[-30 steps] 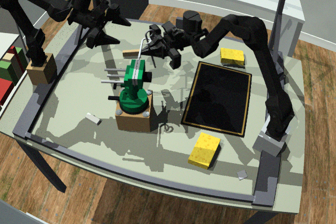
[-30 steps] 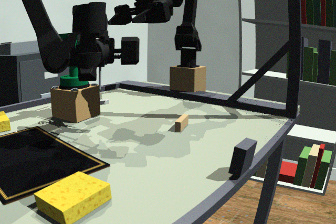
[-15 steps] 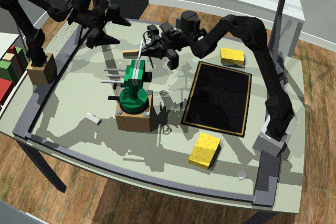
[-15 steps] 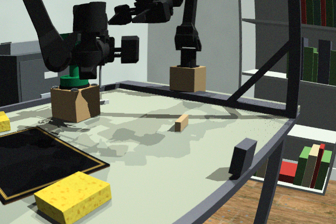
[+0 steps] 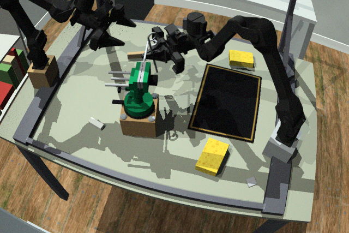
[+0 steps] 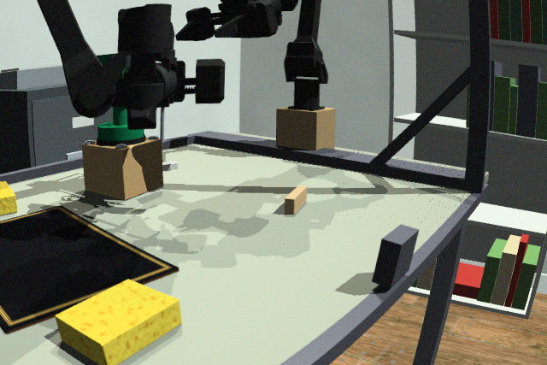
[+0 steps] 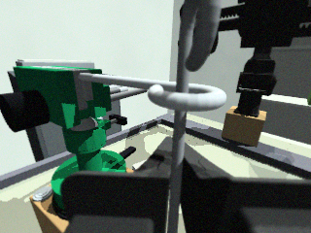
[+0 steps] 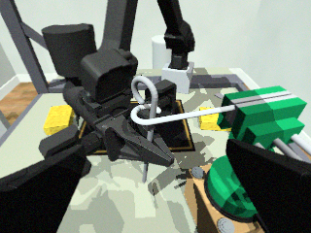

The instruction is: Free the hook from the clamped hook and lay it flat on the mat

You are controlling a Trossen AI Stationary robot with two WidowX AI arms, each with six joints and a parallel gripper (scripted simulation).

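Observation:
The green vise (image 5: 139,86) on its wooden block (image 5: 139,124) clamps a grey hook (image 5: 145,55) that points away towards the table's back. My left gripper (image 5: 153,48) is shut on the loose hook (image 5: 152,42) and holds it upright in the air. In the left wrist view the loose hook's shaft (image 7: 177,146) runs through the clamped hook's curl (image 7: 187,94). The right wrist view shows the same linking (image 8: 148,112). My right gripper (image 5: 124,31) is open and empty, high above the table's back left. The black mat (image 5: 227,102) lies flat to the right of the vise.
Yellow sponges lie behind the mat (image 5: 241,58) and in front of it (image 5: 211,155). A small wooden block (image 5: 135,54) lies behind the vise. A white block (image 5: 96,123) lies left of the vise block. A dark block (image 6: 394,256) stands at the table edge.

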